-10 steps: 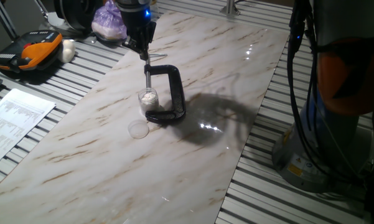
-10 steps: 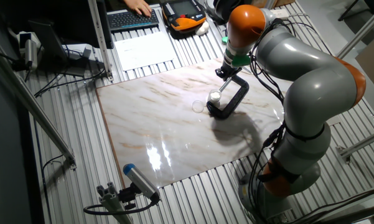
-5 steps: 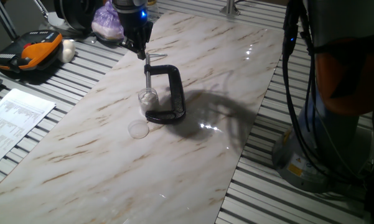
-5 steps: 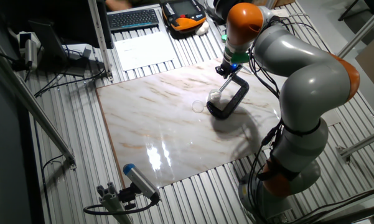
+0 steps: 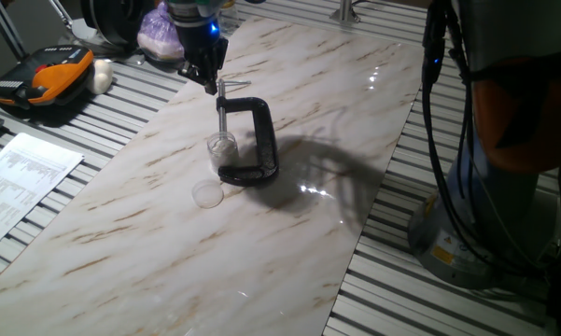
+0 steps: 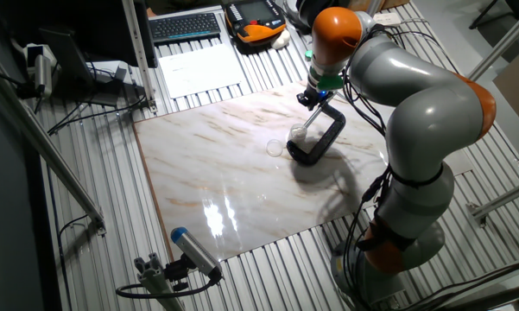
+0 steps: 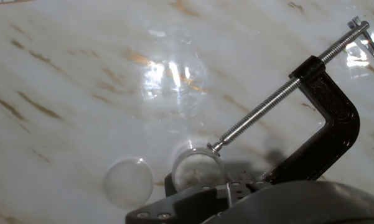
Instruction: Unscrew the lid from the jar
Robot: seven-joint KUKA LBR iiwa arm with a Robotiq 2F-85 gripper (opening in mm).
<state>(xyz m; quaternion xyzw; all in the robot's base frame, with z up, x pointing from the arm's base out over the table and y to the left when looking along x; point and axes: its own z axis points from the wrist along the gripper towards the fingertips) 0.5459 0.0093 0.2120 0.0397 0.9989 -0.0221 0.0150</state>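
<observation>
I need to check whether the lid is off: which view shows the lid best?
The hand view: the lid lies large and unobstructed on the marble beside the jar. One fixed view shows it as a small faint disc; the other shows only a tiny ring.

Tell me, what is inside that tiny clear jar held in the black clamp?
The jar stands open, its lid lying beside it on the table. Something whitish shows inside, but the pictures cannot say what. The clamp hides its base.

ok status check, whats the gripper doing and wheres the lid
Gripper above the clamp's screw end, holding nothing visible; jaw state unclear. Lid off, flat on the table beside the jar. Jar in the clamp.
</observation>
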